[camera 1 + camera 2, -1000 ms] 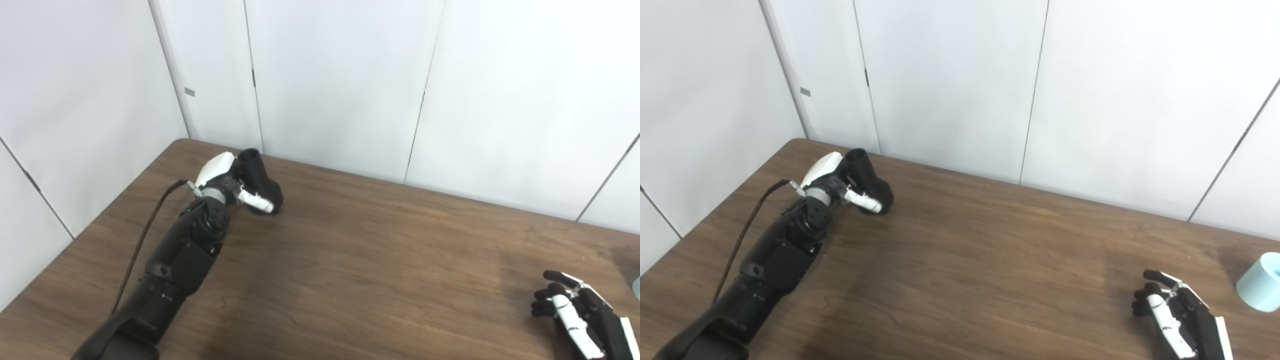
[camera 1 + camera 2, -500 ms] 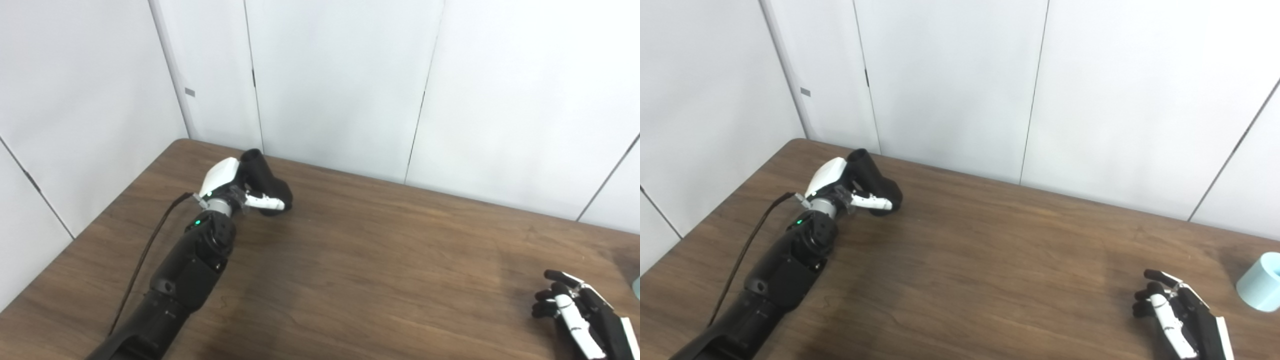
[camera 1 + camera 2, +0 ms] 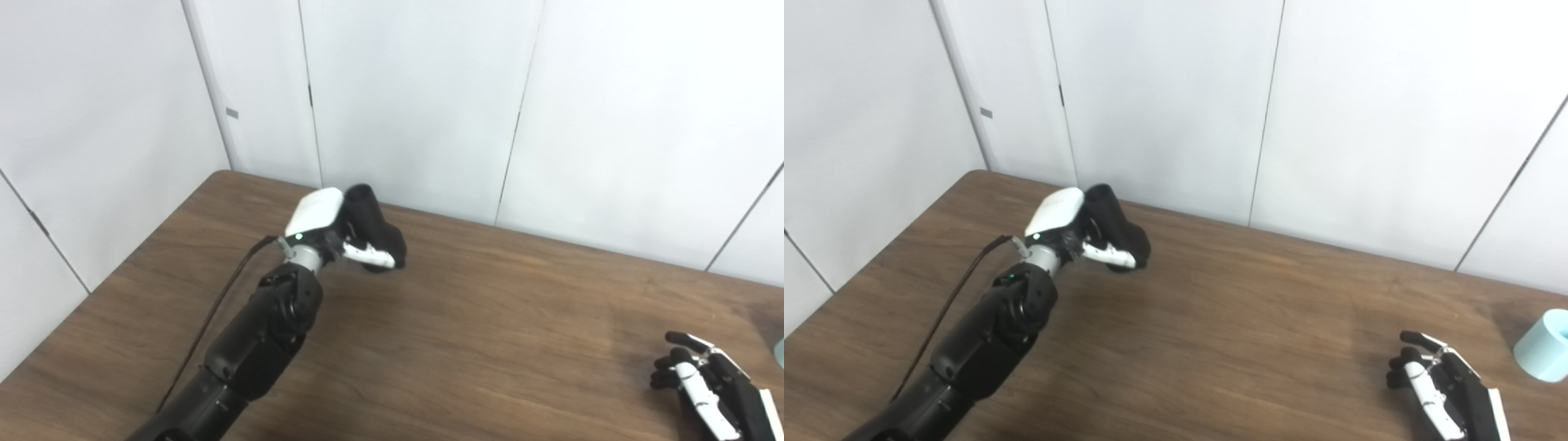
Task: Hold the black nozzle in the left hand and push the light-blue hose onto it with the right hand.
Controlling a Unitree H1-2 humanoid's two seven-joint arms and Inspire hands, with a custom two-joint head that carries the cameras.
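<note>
No brand, label or writing readable anywhere; only a small grey tag on the wall panel seam, too small to read.

Surface: dark brown wood-grain table, w/ the black nozzle as landmark. Behind the nozzle, white wall panels w/ thin dark vertical seams meet the table's far edge; another panel wall runs along the table's left side, forming a corner back-left of the nozzle.

Left hand: fingers wrapped around the black nozzle, clamped on it, white thumb across the nozzle's front. Nozzle is tilted, narrow open end up and toward the wall, wider end low, right by the tabletop; can't tell if it touches the wood. It sits near the table's far edge. Green LED lit on the wrist just below-left of the nozzle; dark cable trails from the wrist down along the black forearm.

Right hand: well apart from the nozzle, far right and toward the near edge, palm up-ish, fingers apart and lightly curled, holding nothing.

Light-blue hose: seen in right eye view as a short pale-blue cylinder at the frame's right edge (just a sliver in left eye view), on the table, just right of the right hand, not touching it, far from the nozzle.
</note>
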